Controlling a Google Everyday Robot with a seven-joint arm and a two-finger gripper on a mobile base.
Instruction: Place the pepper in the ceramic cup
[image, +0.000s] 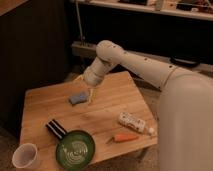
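My claw (84, 89) hangs wide open, holding nothing. The pepper (124, 138) lies well apart from it, by the table's near edge. I'd come down across its middle, clear of the bottle (132, 122) just beside it. The cup (25, 156) waits at the opposite near corner.

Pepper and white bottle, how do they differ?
The pepper is orange; the bottle is white. The pepper is slimmer than the bottle. The pepper lies nearer the front edge, the bottle behind it. Both lie flat on the table. The gripper hangs open over a blue thing.
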